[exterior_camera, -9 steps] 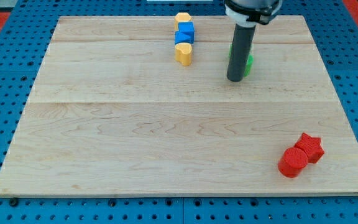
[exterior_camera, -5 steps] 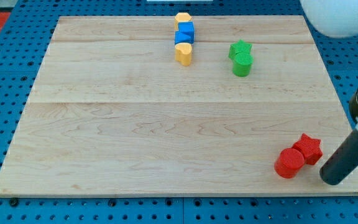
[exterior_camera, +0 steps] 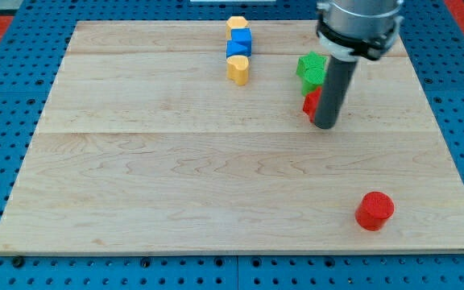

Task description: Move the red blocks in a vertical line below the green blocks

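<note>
Two green blocks [exterior_camera: 311, 68] sit touching at the view's upper right, a star shape above a rounder one. A red block [exterior_camera: 310, 103] lies just below them, mostly hidden by my rod; its shape cannot be made out. My tip [exterior_camera: 325, 125] rests on the board at that red block's right side, touching it. A red cylinder [exterior_camera: 374, 210] stands alone at the view's lower right, far from my tip.
A column of blocks stands at the view's top centre: a yellow block [exterior_camera: 236, 23], two blue blocks [exterior_camera: 239, 43] and a yellow block [exterior_camera: 238, 69]. The wooden board [exterior_camera: 176, 161] lies on a blue perforated table.
The red star block has moved from beside the red cylinder at the lower right up to just below the green blocks. My tip moved up with it. The cylinder stayed put.
</note>
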Robot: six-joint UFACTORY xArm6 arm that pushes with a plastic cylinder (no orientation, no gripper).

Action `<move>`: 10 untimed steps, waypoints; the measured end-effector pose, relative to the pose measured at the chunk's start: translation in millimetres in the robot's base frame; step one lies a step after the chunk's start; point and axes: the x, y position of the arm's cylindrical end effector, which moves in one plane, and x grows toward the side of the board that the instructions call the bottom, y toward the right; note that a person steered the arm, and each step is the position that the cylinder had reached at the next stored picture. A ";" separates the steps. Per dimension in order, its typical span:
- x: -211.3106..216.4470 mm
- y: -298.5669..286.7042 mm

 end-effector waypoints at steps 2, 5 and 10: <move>-0.9 -25.5; 72.5 101.0; 142.4 53.0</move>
